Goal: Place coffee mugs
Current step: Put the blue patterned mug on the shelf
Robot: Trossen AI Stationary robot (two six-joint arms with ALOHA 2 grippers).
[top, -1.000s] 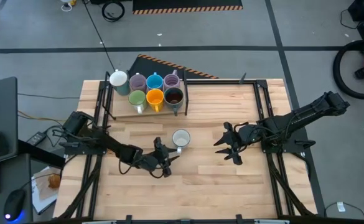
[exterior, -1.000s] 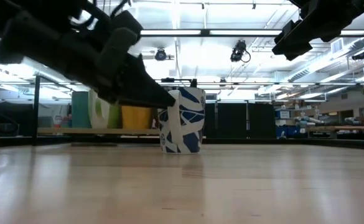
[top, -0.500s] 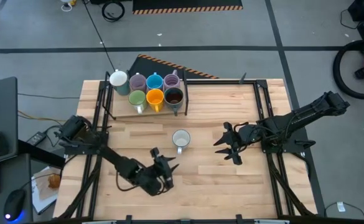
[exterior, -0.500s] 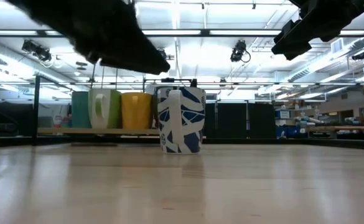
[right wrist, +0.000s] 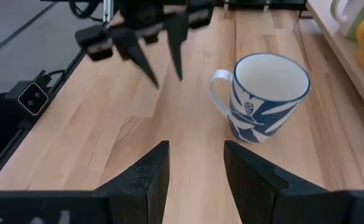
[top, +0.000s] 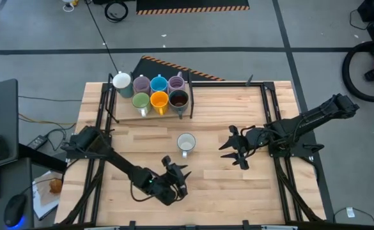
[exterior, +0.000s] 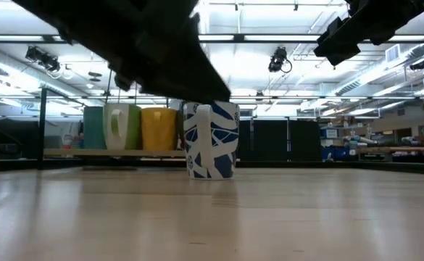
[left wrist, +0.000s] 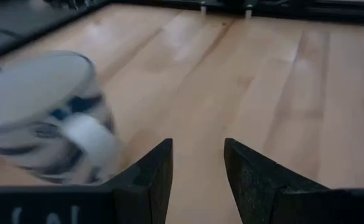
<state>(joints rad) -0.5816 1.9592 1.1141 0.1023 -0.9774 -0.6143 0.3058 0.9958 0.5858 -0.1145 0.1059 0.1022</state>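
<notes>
High view: white mug with blue pattern [top: 186,143] stands upright on the bare table [top: 250,185], just beyond the left gripper [top: 176,177], whose fingers are parted and empty. Right gripper [top: 233,149], also parted and empty, hovers well to the mug's other side. Seven mugs crowd the rack [top: 153,94]. Risk: a sideways approach clips the handle and topples the mug.

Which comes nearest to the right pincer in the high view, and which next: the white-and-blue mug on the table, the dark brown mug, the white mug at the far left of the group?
From the right pincer:
1. White-and-blue mug, alone mid-table, just beside the pincer toward the left arm.
2. Dark brown mug, at the group's near right corner.
3. White mug, at the group's far left end.
</notes>
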